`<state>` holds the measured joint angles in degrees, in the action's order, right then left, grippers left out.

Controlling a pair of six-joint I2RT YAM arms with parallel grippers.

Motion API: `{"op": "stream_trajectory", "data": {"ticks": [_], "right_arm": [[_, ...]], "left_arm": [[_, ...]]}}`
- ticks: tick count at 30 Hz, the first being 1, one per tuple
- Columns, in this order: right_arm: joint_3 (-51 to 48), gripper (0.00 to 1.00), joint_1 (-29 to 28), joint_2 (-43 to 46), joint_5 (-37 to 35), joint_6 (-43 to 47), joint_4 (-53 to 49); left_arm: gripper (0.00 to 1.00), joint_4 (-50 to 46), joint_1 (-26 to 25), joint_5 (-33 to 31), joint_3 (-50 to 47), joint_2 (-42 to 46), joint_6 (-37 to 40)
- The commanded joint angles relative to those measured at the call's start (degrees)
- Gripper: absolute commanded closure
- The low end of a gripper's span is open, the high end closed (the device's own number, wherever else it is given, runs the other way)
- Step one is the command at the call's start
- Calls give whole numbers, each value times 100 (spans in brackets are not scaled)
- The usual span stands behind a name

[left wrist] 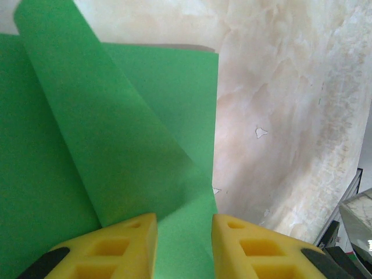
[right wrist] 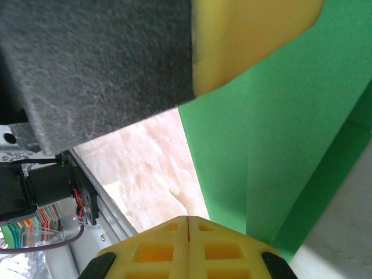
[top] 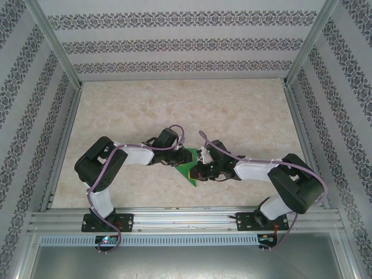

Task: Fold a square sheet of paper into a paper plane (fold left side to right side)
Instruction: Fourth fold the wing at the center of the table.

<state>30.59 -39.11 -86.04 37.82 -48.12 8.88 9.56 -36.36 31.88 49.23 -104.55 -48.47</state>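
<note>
- The metal rail (top: 186, 218) is running along the near edge of the table (top: 174, 110), carrying both arm bases side by side.
- From there the two arms are bending inward, and their wrists are meeting over the near middle of the table.
- The left gripper (left wrist: 183, 222) is hanging low over the green sheet (left wrist: 35, 192). Its yellow fingers (left wrist: 125, 244) are standing apart with a clear gap. Green paper is showing in that gap, but nothing is being pinched.
- The right gripper (right wrist: 188, 222) is sitting clenched, its two fingers pressing flat together with no paper visible in the seam. The sheet's edge is passing just beside one finger; whether they are touching cannot be told.
- The green sheet is lying on the table between the two grippers. From above it is showing as a narrow green wedge, partly hidden under them.
- In the left wrist view, one flap is curling up off the flat layer and arching over it in a loose roll, not pressed down.
- In the right wrist view, the left gripper's yellow finger and dark body are hanging close above the sheet.
- Beyond the grippers, the marbled tabletop is stretching to the patterned back wall (top: 174, 43).
</note>
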Motion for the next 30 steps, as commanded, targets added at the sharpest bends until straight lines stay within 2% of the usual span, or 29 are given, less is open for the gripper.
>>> {"op": "stream_trajectory", "data": {"ticks": [1, 30], "right_arm": [[-83, 100, -83, -36, -77, -66, 140], [-412, 100, -243, -114, -139, -276, 367]], "left_arm": [[68, -134, 49, -198, -167, -215, -42], [69, -128, 50, -278, -189, -263, -75]]}}
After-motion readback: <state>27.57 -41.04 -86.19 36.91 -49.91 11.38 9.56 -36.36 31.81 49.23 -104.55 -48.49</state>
